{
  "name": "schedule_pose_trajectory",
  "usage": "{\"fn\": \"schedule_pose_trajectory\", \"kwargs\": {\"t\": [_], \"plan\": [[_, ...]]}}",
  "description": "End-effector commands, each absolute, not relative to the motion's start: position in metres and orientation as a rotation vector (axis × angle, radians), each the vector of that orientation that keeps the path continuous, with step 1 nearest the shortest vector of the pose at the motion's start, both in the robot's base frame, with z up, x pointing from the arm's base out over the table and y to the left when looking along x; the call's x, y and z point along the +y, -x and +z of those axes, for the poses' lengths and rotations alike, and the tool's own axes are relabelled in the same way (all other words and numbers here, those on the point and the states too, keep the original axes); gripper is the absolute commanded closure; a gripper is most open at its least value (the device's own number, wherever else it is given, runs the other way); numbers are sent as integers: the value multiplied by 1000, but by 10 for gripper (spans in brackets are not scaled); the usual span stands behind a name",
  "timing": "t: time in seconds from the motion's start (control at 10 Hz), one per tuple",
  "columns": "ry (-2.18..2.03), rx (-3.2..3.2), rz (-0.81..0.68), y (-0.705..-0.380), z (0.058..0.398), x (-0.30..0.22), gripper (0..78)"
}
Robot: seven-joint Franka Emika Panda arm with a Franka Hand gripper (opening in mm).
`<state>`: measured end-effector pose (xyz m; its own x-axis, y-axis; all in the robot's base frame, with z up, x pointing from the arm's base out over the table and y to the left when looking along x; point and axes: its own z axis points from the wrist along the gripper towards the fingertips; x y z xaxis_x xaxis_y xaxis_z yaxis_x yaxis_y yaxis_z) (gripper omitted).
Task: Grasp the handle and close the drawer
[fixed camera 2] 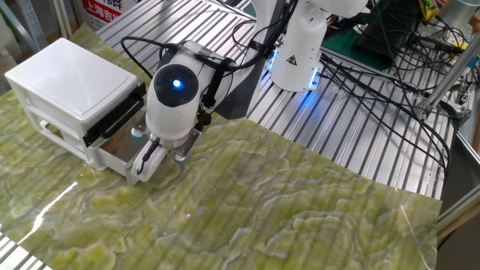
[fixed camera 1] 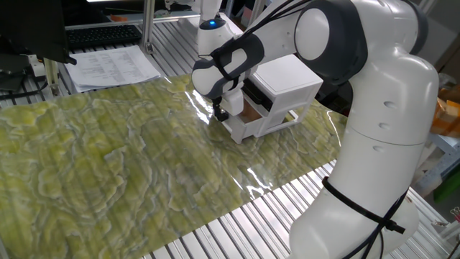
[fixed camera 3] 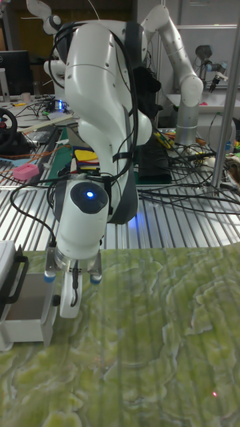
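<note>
The white cabinet (fixed camera 1: 287, 75) (fixed camera 2: 64, 71) stands on the green mat with its lower drawer (fixed camera 1: 248, 124) (fixed camera 2: 116, 154) (fixed camera 3: 27, 313) pulled partly out. My gripper (fixed camera 1: 221, 113) (fixed camera 2: 150, 159) (fixed camera 3: 69, 303) points down right against the drawer front, its fingers closed around the handle. The upper drawer's black handle shows at the left edge in the tall view. It shows in both other views too. The white upper tier (fixed camera 2: 112, 120) sits just above the open drawer.
The green marbled mat (fixed camera 1: 108, 165) covers a slatted metal table (fixed camera 2: 352, 142). Papers (fixed camera 1: 115, 66) and a keyboard (fixed camera 1: 100, 34) lie behind the mat. The arm's base (fixed camera 2: 300, 52) and loose cables (fixed camera 2: 375, 82) stand opposite the cabinet.
</note>
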<state>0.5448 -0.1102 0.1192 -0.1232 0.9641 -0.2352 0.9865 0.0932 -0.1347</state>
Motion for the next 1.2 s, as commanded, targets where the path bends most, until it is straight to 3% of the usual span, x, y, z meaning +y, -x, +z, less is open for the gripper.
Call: {"fn": "schedule_pose_trajectory", "kwargs": {"t": [0.1,1.2], "plan": [[-2007,2274,-397,-543,116,-120,764],[-1988,2235,-438,-541,118,-133,764]]}}
